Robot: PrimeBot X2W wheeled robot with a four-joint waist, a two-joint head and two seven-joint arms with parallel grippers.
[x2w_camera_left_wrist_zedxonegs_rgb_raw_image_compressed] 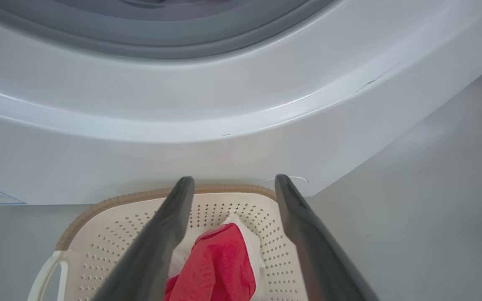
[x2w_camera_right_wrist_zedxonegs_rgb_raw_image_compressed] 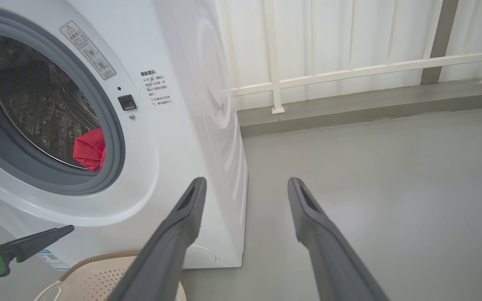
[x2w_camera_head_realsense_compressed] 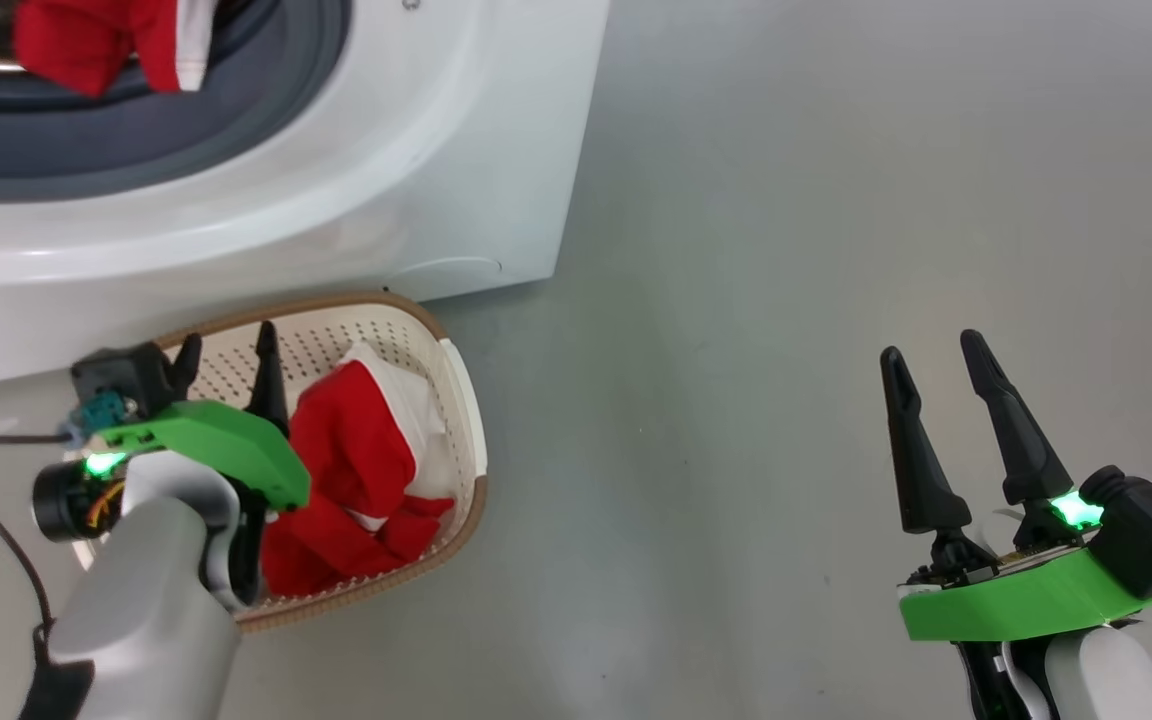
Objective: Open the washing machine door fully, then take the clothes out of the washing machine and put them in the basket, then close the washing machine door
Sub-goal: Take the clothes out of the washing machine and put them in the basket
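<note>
One smooth grey floor (x2w_camera_head_realsense_compressed: 836,200), white railing (x2w_camera_right_wrist_zedxonegs_rgb_raw_image_compressed: 362,72), white washing machine (x2w_camera_head_realsense_compressed: 456,150)

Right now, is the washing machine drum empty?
Not empty: a red garment lies in the steel drum, just behind the grey ring.

Head view: is looking steeply down from above at the lower front of the washing machine (x2w_camera_head_realsense_compressed: 416,150), the basket (x2w_camera_head_realsense_compressed: 376,335) before it and open floor (x2w_camera_head_realsense_compressed: 786,300).
Left wrist view: is hovering close over the basket, facing the machine's lower front panel.
Right wrist view: is sitting farther back and low, facing the drum opening (x2w_camera_right_wrist_zedxonegs_rgb_raw_image_compressed: 44,100), the machine's side and a railing (x2w_camera_right_wrist_zedxonegs_rgb_raw_image_compressed: 349,71).
Shared: all three are taking in the basket's rim against the machine's front.
</note>
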